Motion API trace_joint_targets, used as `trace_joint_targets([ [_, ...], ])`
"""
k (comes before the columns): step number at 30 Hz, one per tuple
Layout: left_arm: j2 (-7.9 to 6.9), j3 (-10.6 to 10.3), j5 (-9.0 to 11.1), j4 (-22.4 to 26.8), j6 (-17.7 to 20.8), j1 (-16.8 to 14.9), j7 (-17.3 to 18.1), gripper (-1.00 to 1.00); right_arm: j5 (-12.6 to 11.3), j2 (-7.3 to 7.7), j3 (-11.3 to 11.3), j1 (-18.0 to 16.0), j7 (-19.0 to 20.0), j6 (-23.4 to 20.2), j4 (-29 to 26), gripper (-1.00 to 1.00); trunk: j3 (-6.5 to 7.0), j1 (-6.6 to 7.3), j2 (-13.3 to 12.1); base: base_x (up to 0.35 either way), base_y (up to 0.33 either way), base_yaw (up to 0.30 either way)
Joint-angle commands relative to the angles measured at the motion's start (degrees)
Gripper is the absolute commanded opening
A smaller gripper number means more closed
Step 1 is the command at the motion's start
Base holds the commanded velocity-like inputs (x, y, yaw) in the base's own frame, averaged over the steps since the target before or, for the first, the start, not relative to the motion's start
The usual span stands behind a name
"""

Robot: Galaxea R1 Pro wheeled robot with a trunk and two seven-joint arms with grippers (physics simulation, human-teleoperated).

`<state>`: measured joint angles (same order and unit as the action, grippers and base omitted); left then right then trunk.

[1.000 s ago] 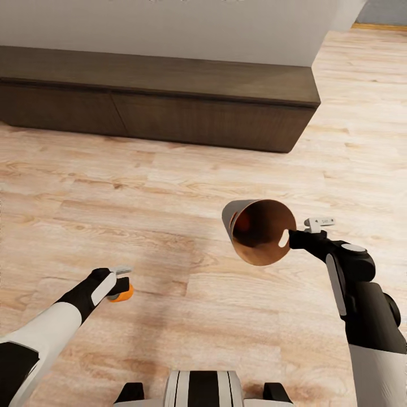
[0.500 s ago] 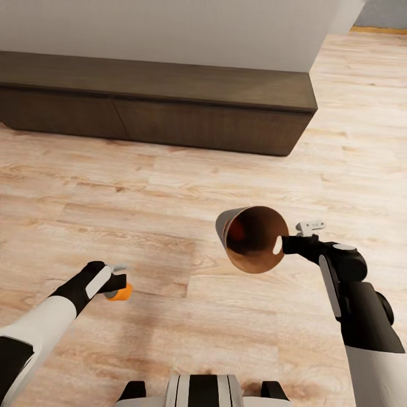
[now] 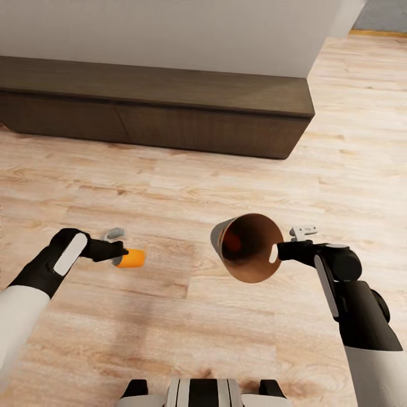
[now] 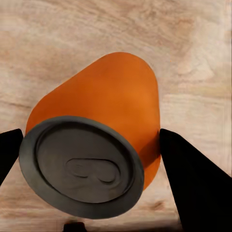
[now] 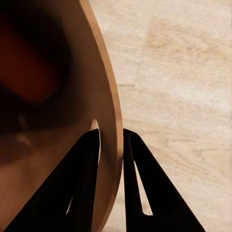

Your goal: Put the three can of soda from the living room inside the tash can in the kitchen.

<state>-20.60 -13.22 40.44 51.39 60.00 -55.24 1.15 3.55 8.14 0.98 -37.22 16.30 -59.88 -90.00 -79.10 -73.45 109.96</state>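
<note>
1. Orange soda can point(image 3: 131, 258) lies sideways at left centre of the head view, clamped between the left gripper point(image 3: 116, 249) fingers above the wood floor point(image 3: 186, 186).
2. Trash can point(image 3: 249, 247), tilted mouth-forward at right centre, hangs by its rim, pinched in the right gripper point(image 3: 282, 250).
3. Dark low cabinet point(image 3: 158, 107) spans the upper frame.

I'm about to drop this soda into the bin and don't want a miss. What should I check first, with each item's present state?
1. Left gripper holds the orange can: ok.
2. Right gripper clamps the trash can wall at its handle hole: ok.
3. Bin mouth upward: not ok, tilted toward the camera.
4. Can above the mouth: not ok, off to the left.
5. Room inside the bin: cannot tell; a reddish shape shows inside.
</note>
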Motion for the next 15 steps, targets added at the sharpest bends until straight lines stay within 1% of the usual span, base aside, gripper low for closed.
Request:
trace_joint_targets([
  [1, -0.77, 0.53, -0.32, 1.77, 0.00, 0.03, 3.17, -1.00, -1.22, 0.01, -0.05, -0.07, 0.33, -0.12, 0.08, -1.00, 0.19, 0.23, -0.42, 0.000, 0.000, 0.000],
  [3, -1.47, 0.82, -0.38, 2.68, 0.00, 0.04, 5.55, -1.00, -1.20, 0.05, -0.24, -0.15, 0.34, -0.12, 0.16, -1.00, 0.54, 0.67, -1.22, 0.000, 0.000, 0.000],
  [6, -2.11, 0.99, -0.41, 3.19, 0.00, 0.04, 7.86, -1.00, -1.15, 0.09, -0.89, -0.23, 0.37, -0.12, 0.25, -1.00, 1.08, 1.32, -2.42, 0.000, 0.000, 0.000],
  [8, -2.90, 1.10, -0.46, 3.53, 0.00, 0.04, 11.45, -1.00, -1.13, 0.11, -1.62, -0.41, 0.39, -0.12, 0.45, -1.00, 1.44, 1.76, -3.22, 0.000, 0.000, 0.000],
  [11, -3.52, 1.15, -0.51, 3.75, 0.00, 0.05, 14.81, -1.00, -1.16, 0.11, -1.97, -1.33, 0.39, -0.12, 2.18, -1.00, 1.98, 2.42, -4.43, 0.000, 0.000, 0.000],
  [15, -3.71, 1.09, -0.53, 3.88, 0.00, 0.05, 16.22, -1.00, -1.17, 0.13, -2.13, -2.81, 0.40, -0.12, 5.30, -1.00, 2.70, 3.30, -6.03, 0.000, 0.000, 0.000],
])
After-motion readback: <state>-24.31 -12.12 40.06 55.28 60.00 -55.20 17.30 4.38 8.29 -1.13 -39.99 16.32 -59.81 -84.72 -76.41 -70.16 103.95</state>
